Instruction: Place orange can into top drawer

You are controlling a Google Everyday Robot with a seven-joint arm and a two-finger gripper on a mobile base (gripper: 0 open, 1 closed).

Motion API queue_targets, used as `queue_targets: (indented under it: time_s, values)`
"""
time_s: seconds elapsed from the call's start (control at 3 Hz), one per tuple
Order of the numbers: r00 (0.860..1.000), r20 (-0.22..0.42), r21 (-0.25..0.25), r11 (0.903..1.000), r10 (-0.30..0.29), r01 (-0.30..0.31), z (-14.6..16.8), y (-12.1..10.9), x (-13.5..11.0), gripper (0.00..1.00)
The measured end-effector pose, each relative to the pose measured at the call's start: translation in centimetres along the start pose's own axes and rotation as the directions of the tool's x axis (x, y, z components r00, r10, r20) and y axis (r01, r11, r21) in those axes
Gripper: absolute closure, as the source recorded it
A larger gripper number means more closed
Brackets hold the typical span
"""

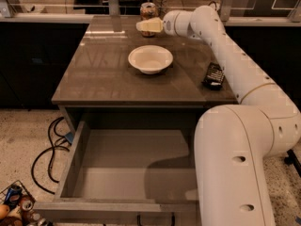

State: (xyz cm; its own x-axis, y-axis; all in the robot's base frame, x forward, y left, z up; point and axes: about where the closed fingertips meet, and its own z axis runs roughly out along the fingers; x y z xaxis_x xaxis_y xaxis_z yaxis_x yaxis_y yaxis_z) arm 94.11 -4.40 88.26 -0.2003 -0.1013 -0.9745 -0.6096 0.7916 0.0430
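Top drawer (131, 161) hangs open up front, white bowl (150, 59) sits mid tabletop (94, 79), and at the far edge the gripper (141, 26) is right against the orange can (148, 9), can't tell if it's clamped or open.

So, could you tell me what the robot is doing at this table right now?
The robot's arm reaches across the table, with its gripper at the far edge, right by the orange can standing there. The top drawer below is pulled open, and the can is not yet in it. A white bowl and a dark device also sit on the table.
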Motion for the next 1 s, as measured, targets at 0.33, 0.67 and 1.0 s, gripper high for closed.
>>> queue_targets:
  time_s: [0.33, 0.67, 1.0]
  values:
    - [0.998, 0.010, 0.002, 0.9976, -0.069, 0.069, 0.68, -1.21, 1.08, 0.00]
    - [0.991, 0.013, 0.000, 0.9907, -0.136, 0.136, 1.06, -1.89, 1.40, 0.00]
    - [0.985, 0.031, -0.001, 0.9857, -0.168, 0.168, 1.65, -1.75, 0.66, 0.00]
